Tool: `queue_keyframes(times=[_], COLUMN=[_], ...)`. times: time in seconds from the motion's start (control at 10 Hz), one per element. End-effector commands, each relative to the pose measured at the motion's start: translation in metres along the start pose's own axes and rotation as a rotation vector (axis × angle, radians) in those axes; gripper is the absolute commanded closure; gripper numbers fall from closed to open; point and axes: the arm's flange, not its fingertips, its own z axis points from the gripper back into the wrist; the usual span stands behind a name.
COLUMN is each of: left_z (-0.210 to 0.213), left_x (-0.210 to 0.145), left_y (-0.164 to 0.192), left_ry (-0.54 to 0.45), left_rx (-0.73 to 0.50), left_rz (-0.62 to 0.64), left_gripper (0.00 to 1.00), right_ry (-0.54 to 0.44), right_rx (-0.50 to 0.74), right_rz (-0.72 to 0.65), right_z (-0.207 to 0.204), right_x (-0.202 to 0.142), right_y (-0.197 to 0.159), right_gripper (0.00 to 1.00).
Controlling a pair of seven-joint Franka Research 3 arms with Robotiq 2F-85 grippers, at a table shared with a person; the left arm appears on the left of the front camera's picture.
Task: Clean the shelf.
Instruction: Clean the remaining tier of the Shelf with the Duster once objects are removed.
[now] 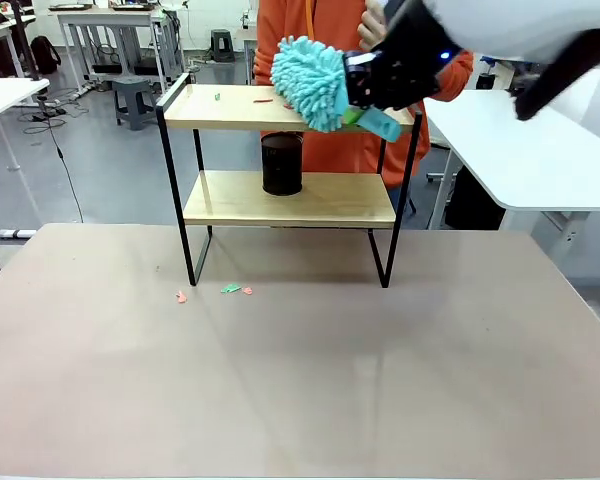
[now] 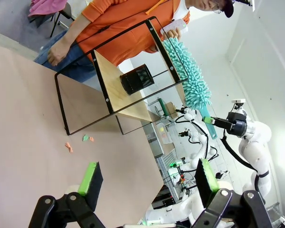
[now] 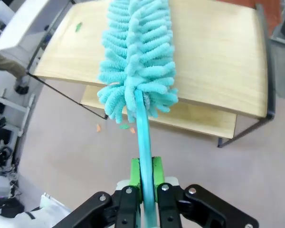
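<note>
The shelf (image 1: 230, 108) stands at the table's far side, two light boards in a black frame. My right gripper (image 1: 365, 108) is shut on the teal handle of a fluffy teal duster (image 1: 310, 82), whose head lies over the right half of the top board. In the right wrist view the gripper (image 3: 145, 176) clamps the handle and the duster head (image 3: 135, 57) rests over the top board (image 3: 213, 61). Small green (image 1: 217, 96) and red (image 1: 263, 100) scraps lie on the top board. My left gripper (image 2: 147, 178) is open over the table, well short of the shelf (image 2: 109, 90).
A black mesh cup (image 1: 282, 163) stands on the lower board. Pink and green scraps (image 1: 230, 289) lie on the table in front of the shelf's left legs. A person in an orange shirt (image 1: 280, 30) stands right behind the shelf. A white table (image 1: 540, 150) is at the right.
</note>
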Motion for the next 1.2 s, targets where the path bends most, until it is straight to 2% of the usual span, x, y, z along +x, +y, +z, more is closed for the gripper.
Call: queue_keyframes(times=[0.0, 0.2, 0.5, 0.9, 1.0, 1.1], left_z=[-0.003, -0.003, -0.003, -0.003, -0.003, -0.003], left_x=[-0.007, -0.007, -0.007, -0.007, -0.007, -0.007], left_y=[-0.004, -0.004, -0.004, -0.004, -0.004, -0.004], left_ry=[-0.004, -0.004, -0.004, -0.004, -0.004, -0.004], left_rx=[-0.01, -0.01, -0.01, -0.01, -0.01, -0.01], left_rz=[-0.019, -0.019, -0.019, -0.019, -0.019, -0.019], left_gripper=[0.0, 0.0, 0.0, 0.0, 0.0, 0.0], right_ry=[0.019, 0.069, 0.165, 0.228, 0.279, 0.39], right_rx=[0.032, 0.078, 0.182, 0.305, 0.372, 0.449], right_rz=[0.026, 0.104, 0.243, 0.371, 0.422, 0.514], right_z=[-0.01, -0.022, -0.017, 0.039, 0.059, 0.087], right_x=[0.022, 0.03, 0.031, 0.0, -0.017, -0.043], right_y=[0.025, 0.036, 0.026, -0.026, -0.044, -0.067], right_gripper=[0.88, 0.88, 0.88, 0.88, 0.88, 0.88])
